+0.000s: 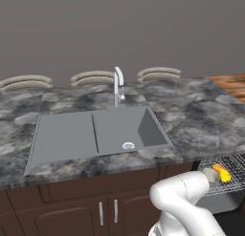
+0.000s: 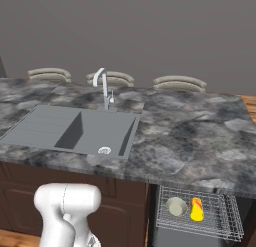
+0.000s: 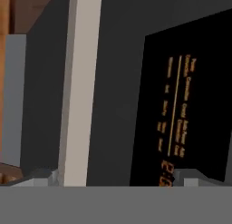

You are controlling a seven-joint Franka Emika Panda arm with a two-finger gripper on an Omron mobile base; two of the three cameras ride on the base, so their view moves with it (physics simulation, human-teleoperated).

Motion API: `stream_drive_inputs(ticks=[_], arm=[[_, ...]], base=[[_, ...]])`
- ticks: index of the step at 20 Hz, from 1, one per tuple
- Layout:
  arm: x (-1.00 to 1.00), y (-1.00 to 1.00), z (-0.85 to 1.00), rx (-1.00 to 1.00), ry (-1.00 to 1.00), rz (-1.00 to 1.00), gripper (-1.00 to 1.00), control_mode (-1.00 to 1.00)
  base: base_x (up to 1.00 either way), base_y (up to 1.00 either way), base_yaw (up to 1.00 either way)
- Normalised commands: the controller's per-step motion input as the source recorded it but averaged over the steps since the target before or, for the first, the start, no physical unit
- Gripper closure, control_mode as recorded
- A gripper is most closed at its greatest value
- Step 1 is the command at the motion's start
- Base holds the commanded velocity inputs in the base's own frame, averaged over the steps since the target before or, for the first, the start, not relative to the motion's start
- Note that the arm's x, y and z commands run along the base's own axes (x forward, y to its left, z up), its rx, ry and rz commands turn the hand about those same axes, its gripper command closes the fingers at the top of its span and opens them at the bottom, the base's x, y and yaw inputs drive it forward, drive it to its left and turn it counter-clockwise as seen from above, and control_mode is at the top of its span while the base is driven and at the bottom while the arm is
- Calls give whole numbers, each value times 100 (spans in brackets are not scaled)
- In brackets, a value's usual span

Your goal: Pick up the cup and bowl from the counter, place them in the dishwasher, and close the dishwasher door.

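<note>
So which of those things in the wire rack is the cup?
Find the marbled counter, then the pushed-in wire rack below its right end. Two items lie there: the cup is the yellow-and-orange one, right of the round pale bowl.

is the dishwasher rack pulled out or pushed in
Pushed in: the rack sits under the counter, with a bowl and cup inside.
</note>
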Motion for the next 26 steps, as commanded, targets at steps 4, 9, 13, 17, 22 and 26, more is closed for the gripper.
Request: stream_drive_inputs(ticks=[4,9,13,17,22,26], arm=[[0,-9,-97,-14,-15,4,-100,-100],[18,-6,-81,-20,-19,0,-100,-100],[29,-4,-66,-19,-21,0,-100,-100],[69,-1,-26,-11,-21,0,-100,-100],[99,0,-11,-12,-16,0,-100,-100],[95,0,-24,-11,-15,0,-100,-100]], base=[[0,0,0],[0,0,0],[0,0,0],[0,0,0],[0,0,0],[0,0,0]])
